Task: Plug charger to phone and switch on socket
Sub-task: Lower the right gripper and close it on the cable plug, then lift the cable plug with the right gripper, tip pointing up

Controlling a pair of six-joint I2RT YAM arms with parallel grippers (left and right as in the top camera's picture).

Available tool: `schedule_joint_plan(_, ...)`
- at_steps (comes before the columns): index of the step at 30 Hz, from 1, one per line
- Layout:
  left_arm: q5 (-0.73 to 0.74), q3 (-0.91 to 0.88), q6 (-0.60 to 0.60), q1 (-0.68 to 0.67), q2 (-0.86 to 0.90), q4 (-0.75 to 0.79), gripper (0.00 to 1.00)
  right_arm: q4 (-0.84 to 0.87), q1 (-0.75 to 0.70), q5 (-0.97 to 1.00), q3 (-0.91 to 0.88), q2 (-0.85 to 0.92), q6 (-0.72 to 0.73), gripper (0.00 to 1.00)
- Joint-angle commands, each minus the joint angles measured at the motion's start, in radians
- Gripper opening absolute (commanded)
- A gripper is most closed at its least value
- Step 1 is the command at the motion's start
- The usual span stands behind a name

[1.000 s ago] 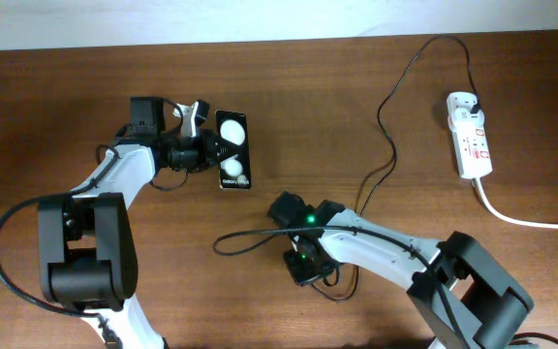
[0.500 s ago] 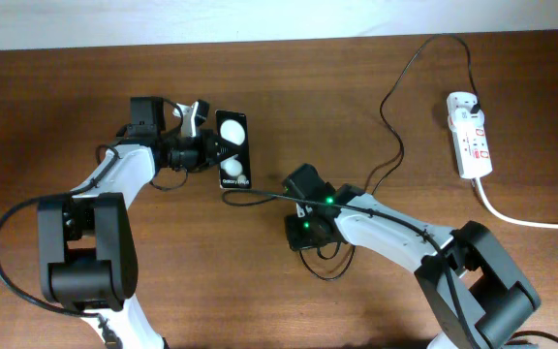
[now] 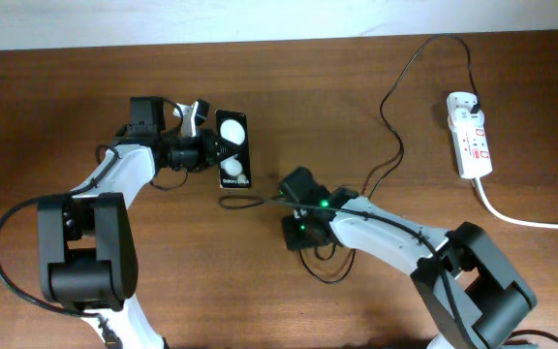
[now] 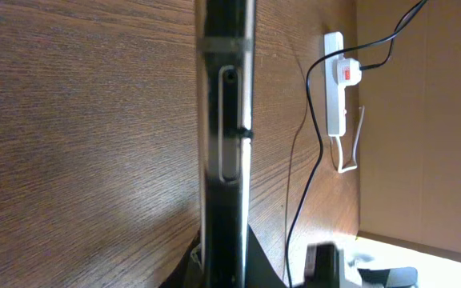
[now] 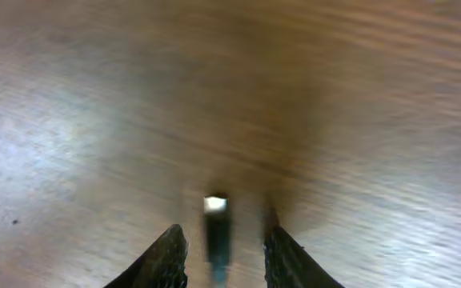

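Observation:
The black phone (image 3: 233, 148) is held by its long side in my left gripper (image 3: 209, 150), which is shut on it. In the left wrist view the phone's edge (image 4: 224, 144) stands upright between the fingers (image 4: 224, 272). My right gripper (image 3: 279, 198) is just below and right of the phone. It is partly open around the charger's plug end, and the small plug tip (image 5: 216, 228) shows between its fingers (image 5: 221, 234). A short length of black cable (image 3: 240, 200) sticks out to the left. The rest of the cable (image 3: 387, 107) runs back to the white socket (image 3: 470, 135).
The socket's thick white cord (image 3: 526, 221) trails off to the right edge. Loose loops of cable (image 3: 332, 267) lie under the right arm. The socket also shows in the left wrist view (image 4: 336, 96). The wooden table (image 3: 66, 87) ends at a wall along the top.
My right gripper has moved up the table toward the phone, carrying the cable end with it. The left gripper and phone have not moved.

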Motion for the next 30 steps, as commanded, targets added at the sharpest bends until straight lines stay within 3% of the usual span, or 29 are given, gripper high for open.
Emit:
schedule_joint_plan(1, 0.041, -0.001, 0.008, 0.003, -0.003, 0.01, 0.0, -0.002, 0.048, 0.024, -0.003, 0.042, 0.004, 0.35)
schedule_joint_plan(3, 0.041, -0.001, 0.008, 0.003, -0.003, 0.01, 0.0, -0.012, 0.044, 0.024, 0.005, 0.042, 0.004, 0.35)
schedule_joint_plan(8, 0.041, -0.001, 0.008, 0.003, -0.003, 0.01, 0.0, -0.251, 0.034, 0.107, 0.167, 0.042, -0.055, 0.36)
schedule_joint_plan(11, 0.041, -0.001, 0.008, 0.003, -0.003, 0.01, 0.0, -0.311, 0.034, 0.073, 0.18, 0.043, -0.072, 0.4)
schedule_joint_plan(13, 0.041, -0.001, 0.008, 0.003, -0.003, 0.01, 0.0, -0.319, 0.034, 0.006, 0.18, 0.047, -0.113, 0.45)
schedule_joint_plan(20, 0.041, -0.001, 0.008, 0.003, -0.003, 0.01, 0.0, -0.315, 0.055, -0.003, 0.18, 0.124, -0.113, 0.45)
schedule_joint_plan(22, 0.041, -0.001, 0.008, 0.003, -0.003, 0.01, 0.0, -0.3, 0.074, 0.0, 0.18, 0.165, -0.113, 0.45)
schedule_joint_plan(28, 0.041, -0.001, 0.008, 0.002, -0.003, 0.01, 0.0, -0.285, 0.066, -0.001, 0.18, 0.198, -0.111, 0.26)
schedule_joint_plan(30, 0.041, -0.001, 0.008, 0.002, -0.003, 0.01, 0.0, -0.286, 0.066, -0.001, 0.18, 0.198, -0.109, 0.24)
